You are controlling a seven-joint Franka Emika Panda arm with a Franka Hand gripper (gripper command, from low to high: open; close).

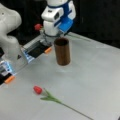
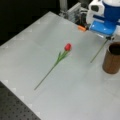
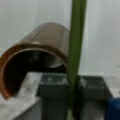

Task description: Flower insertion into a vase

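Observation:
My gripper (image 1: 50,37) is shut on the green stem (image 3: 76,50) of a flower. Its red bloom (image 1: 38,27) sticks out toward a front view's left, and the stem (image 2: 100,51) slants down beside the vase. The brown cylindrical vase (image 1: 62,51) stands upright on the table, just in front of and below the gripper (image 2: 110,37). In the wrist view the vase mouth (image 3: 30,65) opens to the left of the held stem, which runs between the dark fingers (image 3: 55,92). Another red tulip (image 1: 37,90) with a long stem lies flat on the table (image 2: 67,47).
The arm's white base (image 1: 10,37) stands at a front view's left, by a black rail (image 1: 37,50) with orange tabs (image 1: 48,50). A dark perforated board (image 2: 15,107) borders the grey table (image 2: 37,45) at a front view's bottom left.

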